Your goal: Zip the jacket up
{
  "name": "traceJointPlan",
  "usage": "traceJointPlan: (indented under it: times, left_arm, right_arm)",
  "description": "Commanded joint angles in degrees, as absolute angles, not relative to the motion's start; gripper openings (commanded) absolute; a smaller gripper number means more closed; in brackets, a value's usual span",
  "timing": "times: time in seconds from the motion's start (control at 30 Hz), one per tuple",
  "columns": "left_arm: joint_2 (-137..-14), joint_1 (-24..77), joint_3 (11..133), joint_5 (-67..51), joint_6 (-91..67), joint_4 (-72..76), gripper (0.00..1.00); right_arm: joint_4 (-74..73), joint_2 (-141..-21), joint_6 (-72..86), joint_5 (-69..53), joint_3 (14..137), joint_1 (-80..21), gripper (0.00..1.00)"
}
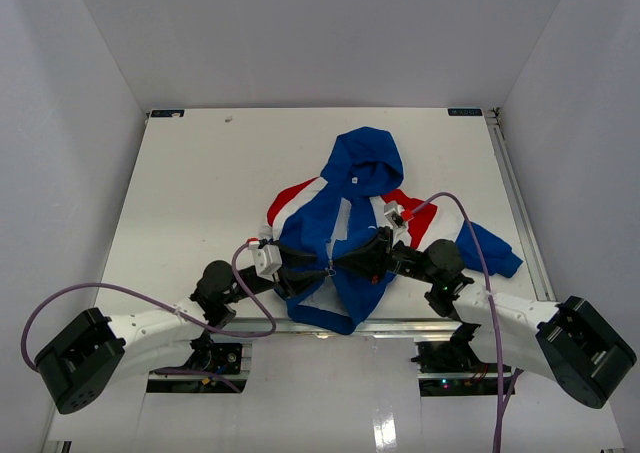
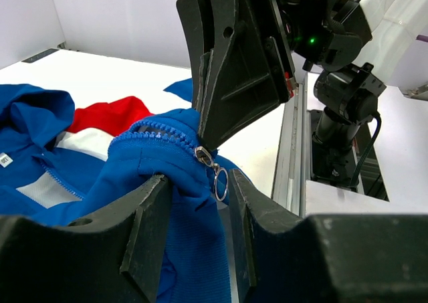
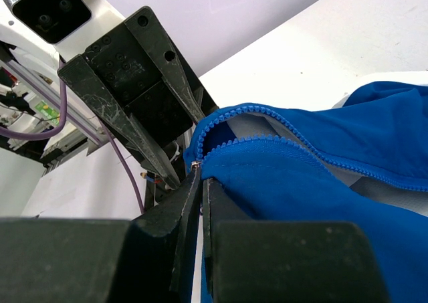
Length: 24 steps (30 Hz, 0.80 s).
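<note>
The jacket (image 1: 312,231) lies on the white table (image 1: 200,173) at centre of the top view. Its hood (image 1: 362,158) points to the upper edge, the front is open with white lining showing, and the hem is down by the arm bases. Both arms meet at that hem, lower centre of frame. On the right gripper (image 3: 202,182) the jaws are pressed together on the blue hem just beside the zipper's bottom end. This reads as an anchor grip, holding the cloth raised and taut so the slider has something to pull against. On the left gripper (image 2: 200,180) the jaws stand apart either side of the bunched fabric. The slider (image 2: 203,156) and its ring pull (image 2: 220,182) hang in the gap between them, centre of the left wrist view, and the gripper grips nothing I can see. It is probably lined up that way to close on the pull. In the right wrist view the zipper teeth (image 3: 267,141) run as two separate rows toward the right of frame, joined only at the slider, so the zip is barely started. The likely next step is to pinch the ring and draw it toward the hood while the right arm holds. The risk is that the small, dangling ring is easy to miss, or the jaws catch only cloth.
</note>
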State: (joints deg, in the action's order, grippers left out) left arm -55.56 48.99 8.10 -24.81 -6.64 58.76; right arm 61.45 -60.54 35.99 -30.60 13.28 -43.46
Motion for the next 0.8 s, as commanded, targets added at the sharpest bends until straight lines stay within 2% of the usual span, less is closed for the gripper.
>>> traceJointPlan:
  times: [0.0, 0.1, 0.2, 0.37, 0.43, 0.47, 0.77]
  left_arm:
    - [-54.05, 49.31, 8.88, -24.79, -6.94, 60.64, 0.5]
    - [-54.33, 49.31, 8.89, -25.68, -6.59, 60.65, 0.47]
    - [-54.84, 49.31, 9.14, -26.54, -6.45, 60.65, 0.4]
    - [-55.73, 49.31, 9.99, -27.56, -5.88, 59.39, 0.19]
    - [-55.95, 49.31, 10.31, -27.53, -5.66, 58.55, 0.04]
    - [-56.0, 49.31, 10.46, -27.47, -5.51, 58.08, 0.01]
    - [-56.16, 49.31, 12.65, -27.68, -4.14, 51.48, 0.0]
  right_arm:
    - [65.39, -60.82, 35.25, -31.55, 13.18, -43.33, 0.08]
    - [65.48, -60.83, 35.16, -31.65, 13.18, -43.33, 0.08]
    - [65.57, -60.94, 35.19, -31.73, 13.15, -43.33, 0.08]
    - [66.2, -61.08, 35.29, -31.85, 12.92, -43.33, 0.08]
    - [66.43, -61.01, 35.47, -31.82, 12.85, -43.33, 0.08]
    - [66.46, -60.9, 35.51, -31.78, 12.81, -43.33, 0.08]
    - [64.18, -58.31, 34.83, -30.73, 13.4, -43.33, 0.08]
